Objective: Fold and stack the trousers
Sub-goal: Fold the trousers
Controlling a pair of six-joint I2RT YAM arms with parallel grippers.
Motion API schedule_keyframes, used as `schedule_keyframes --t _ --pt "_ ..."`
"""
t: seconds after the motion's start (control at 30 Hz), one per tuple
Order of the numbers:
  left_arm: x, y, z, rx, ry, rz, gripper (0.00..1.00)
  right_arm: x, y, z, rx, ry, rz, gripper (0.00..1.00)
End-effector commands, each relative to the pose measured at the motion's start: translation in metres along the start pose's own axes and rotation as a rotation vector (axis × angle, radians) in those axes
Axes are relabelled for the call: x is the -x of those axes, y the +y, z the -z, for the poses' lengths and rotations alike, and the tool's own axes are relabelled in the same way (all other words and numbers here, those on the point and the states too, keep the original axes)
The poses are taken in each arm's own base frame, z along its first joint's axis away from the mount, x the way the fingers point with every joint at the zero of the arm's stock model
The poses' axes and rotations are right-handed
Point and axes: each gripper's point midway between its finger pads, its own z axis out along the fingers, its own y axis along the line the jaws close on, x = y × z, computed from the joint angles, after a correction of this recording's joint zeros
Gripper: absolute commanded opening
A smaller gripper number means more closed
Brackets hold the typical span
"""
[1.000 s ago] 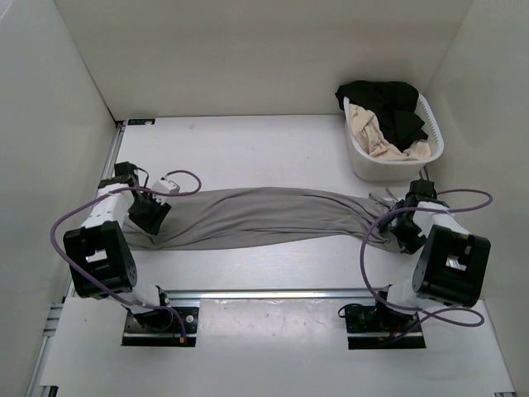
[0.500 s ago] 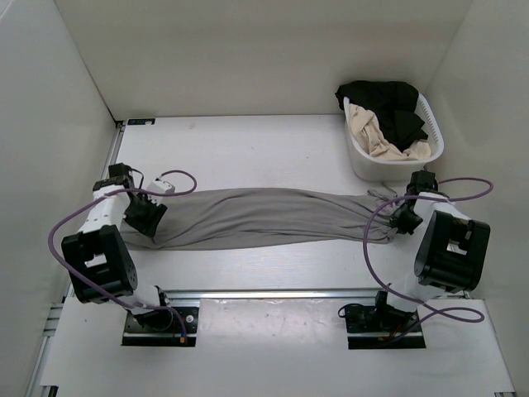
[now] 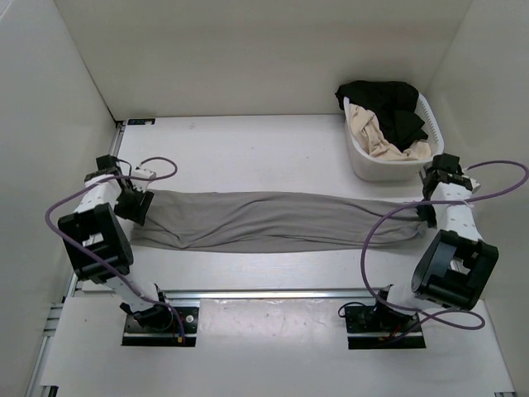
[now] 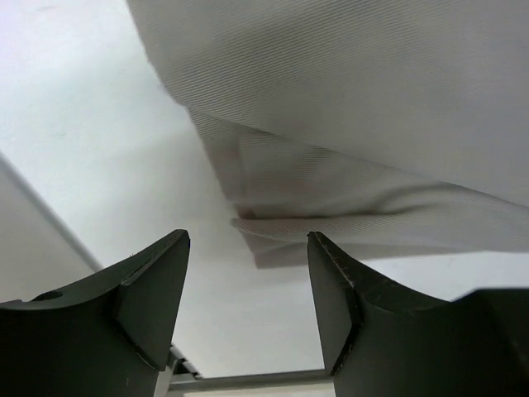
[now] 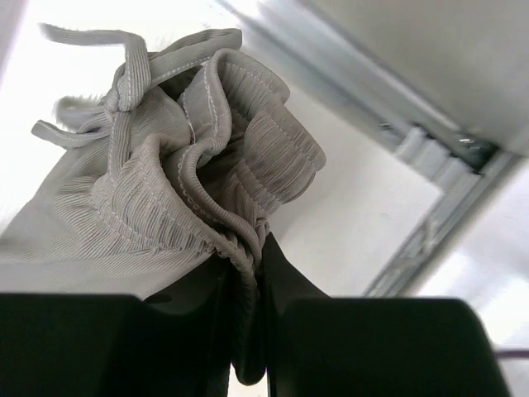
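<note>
The taupe-grey trousers [image 3: 264, 219] lie stretched in a long band across the table, left to right. My left gripper [image 3: 135, 207] stands at their left end, open. In the left wrist view its jaws [image 4: 248, 240] hold nothing, and the leg-end fabric [image 4: 372, 124] lies just ahead of the fingertips [image 4: 165, 265]. My right gripper [image 3: 428, 213] is at the right end, shut on the trousers. In the right wrist view the ribbed waistband with its drawstring [image 5: 124, 91] is bunched and pinched between the jaws [image 5: 248, 248].
A white basket [image 3: 436, 136] at the back right holds a black garment [image 3: 388, 99] and a beige-cream one [image 3: 376, 136], close behind my right arm. A metal rail [image 3: 264, 294] runs along the near side. White walls enclose the table.
Both arms have swung outward and further back. The right gripper has shut on the waistband and drawn it right, so the trousers lie straighter. The left jaws have widened at the leg end.
</note>
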Motion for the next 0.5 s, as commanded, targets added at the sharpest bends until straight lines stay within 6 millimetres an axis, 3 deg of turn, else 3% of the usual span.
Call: schedule_keyframes --t 0.0,0.13,0.2,0.23,0.33,0.37,0.43,0.47 --pt "-0.002 0.006 -0.014 0.032 0.024 0.065 0.71 0.022 -0.034 0.030 -0.122 -0.084 0.003 0.00" --pt "0.005 -0.019 -0.027 -0.042 0.027 0.063 0.71 0.033 -0.023 0.057 -0.088 -0.154 0.037 0.00" --pt "0.006 -0.021 -0.032 -0.033 0.034 0.086 0.71 0.026 0.002 0.080 -0.039 -0.192 0.103 0.00" --pt "-0.001 -0.026 -0.038 -0.044 0.050 0.098 0.71 0.010 0.028 0.095 0.021 -0.210 0.146 0.00" --pt "-0.004 -0.033 -0.044 -0.072 0.050 0.110 0.71 -0.014 0.067 0.124 0.078 -0.261 0.195 0.00" --pt "-0.003 -0.035 -0.044 -0.080 0.045 0.122 0.71 -0.044 0.092 0.135 0.119 -0.243 0.233 0.00" --pt "0.001 -0.036 -0.045 -0.085 0.030 0.131 0.71 -0.070 0.118 0.149 0.162 -0.235 0.257 0.00" --pt "0.001 -0.036 -0.045 -0.085 0.030 0.131 0.71 -0.095 0.144 0.164 0.211 -0.240 0.321 0.00"
